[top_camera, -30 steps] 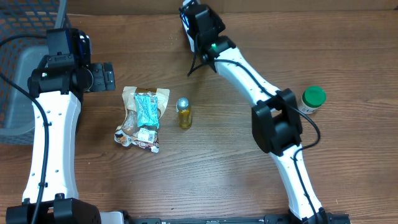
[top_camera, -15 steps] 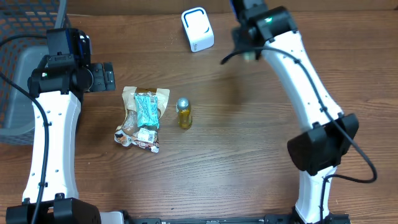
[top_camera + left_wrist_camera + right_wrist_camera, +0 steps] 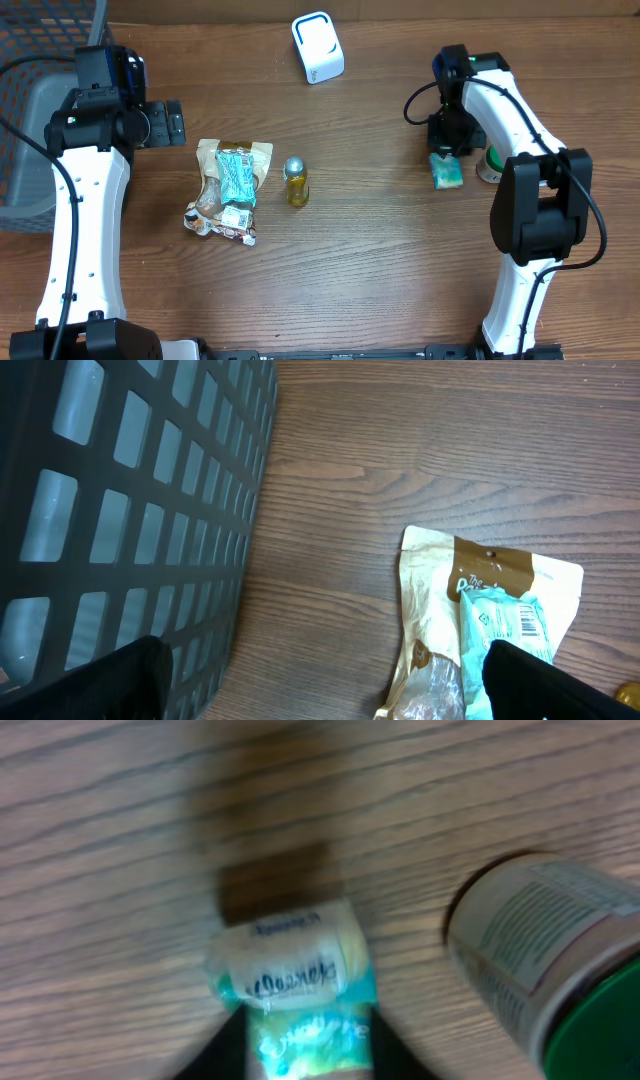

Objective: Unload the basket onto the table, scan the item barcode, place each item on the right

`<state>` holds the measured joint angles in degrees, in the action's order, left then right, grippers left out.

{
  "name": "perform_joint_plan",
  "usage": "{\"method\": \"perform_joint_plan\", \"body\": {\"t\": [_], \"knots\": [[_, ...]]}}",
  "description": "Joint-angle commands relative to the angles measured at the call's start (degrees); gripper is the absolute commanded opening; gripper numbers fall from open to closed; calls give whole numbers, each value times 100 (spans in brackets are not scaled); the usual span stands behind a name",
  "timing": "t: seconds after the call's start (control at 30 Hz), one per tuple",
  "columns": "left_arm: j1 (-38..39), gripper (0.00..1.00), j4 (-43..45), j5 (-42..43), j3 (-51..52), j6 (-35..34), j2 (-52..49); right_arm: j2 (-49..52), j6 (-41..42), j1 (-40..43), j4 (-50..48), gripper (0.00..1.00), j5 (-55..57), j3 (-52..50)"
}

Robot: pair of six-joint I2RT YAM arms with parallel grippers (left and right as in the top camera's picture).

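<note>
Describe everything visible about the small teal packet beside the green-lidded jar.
The packet is a small soft pouch, teal and white with dark print, glossy like plastic film. It rests on or just above the wooden table, beside the green-lidded jar without touching it. The right pincer straddles one end; the blurred wrist view leaves unclear whether it is gripped.

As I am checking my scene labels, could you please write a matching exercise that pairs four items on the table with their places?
Items:
1. white barcode scanner
2. gold bottle
3. green-lidded jar
4. mesh basket

Places:
A. far left of the overhead view
B. just right of the snack pouch
C. top centre of the overhead view
D. beside the small teal packet on the right

Pairs: 1-C, 2-B, 3-D, 4-A
</note>
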<state>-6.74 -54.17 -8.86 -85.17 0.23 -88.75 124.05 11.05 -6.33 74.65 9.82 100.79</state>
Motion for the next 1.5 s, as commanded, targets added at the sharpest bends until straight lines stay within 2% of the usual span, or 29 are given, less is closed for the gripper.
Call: {"method": "perform_joint_plan", "body": {"t": [0.0,0.07,0.33,0.4,0.43,0.6,1.47], "knots": [[39,100,22,-31,-129,107,87,-39,50,2,-116,64,131,-7],[39,99,20,-31,-129,107,87,-39,50,2,-92,75,131,87],[39,100,20,-28,-129,107,87,-236,57,-282,616,85,-11,1464],[39,100,20,-31,-129,107,87,-256,57,-372,789,98,-273,1808],[39,100,20,-31,-129,107,87,-256,57,-424,872,100,-520,1967],[39,100,20,-31,-129,107,87,-254,55,-651,929,100,-1788,2142],[39,100,20,-31,-129,107,87,-254,55,-743,920,100,-1805,2142]]}}
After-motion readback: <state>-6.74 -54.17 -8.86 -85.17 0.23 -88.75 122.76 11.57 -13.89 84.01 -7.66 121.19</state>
